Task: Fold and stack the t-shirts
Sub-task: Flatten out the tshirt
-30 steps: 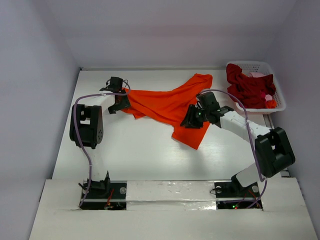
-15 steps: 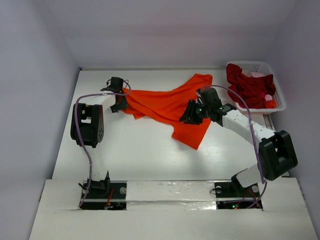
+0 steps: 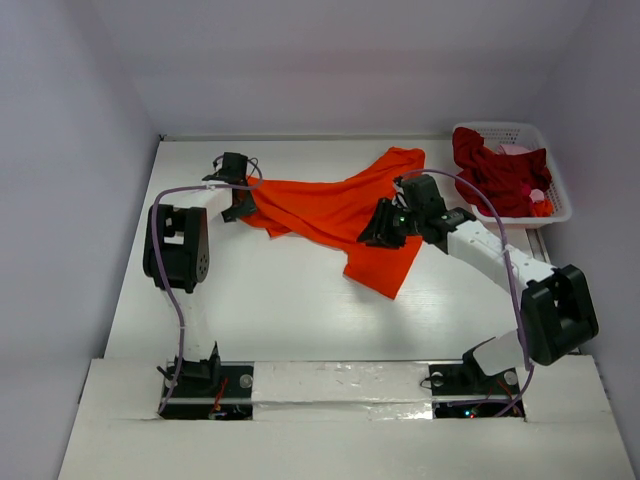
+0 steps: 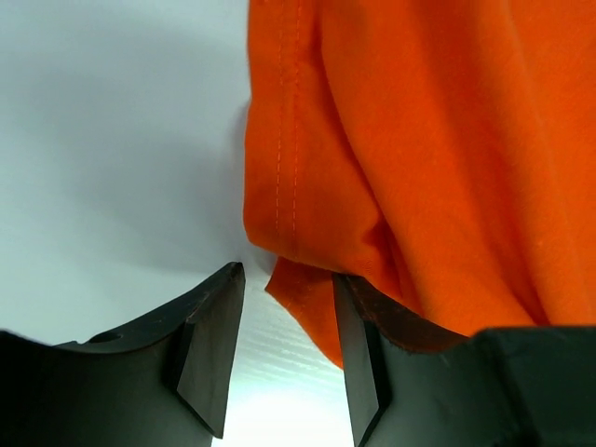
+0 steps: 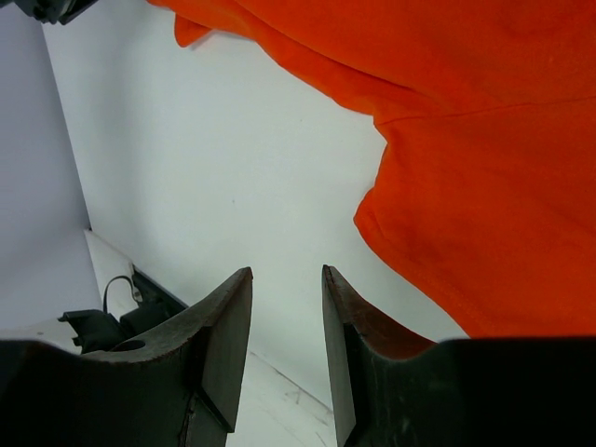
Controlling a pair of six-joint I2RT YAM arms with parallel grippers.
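Top external shows the right end effector (image 3: 369,237), part-open and empty, raised slightly over the orange shirt (image 3: 325,205); left end effector (image 3: 236,211) unmoved, open at its hem.

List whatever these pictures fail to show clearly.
- Top view: how many dark red cloth shirts lie heaped in the white plastic lattice basket; they overlap.
- Top view: whether the right gripper is open; fingers too small.
- Left wrist view: most of the bright orange cloth t-shirt, cut off by the frame edges.
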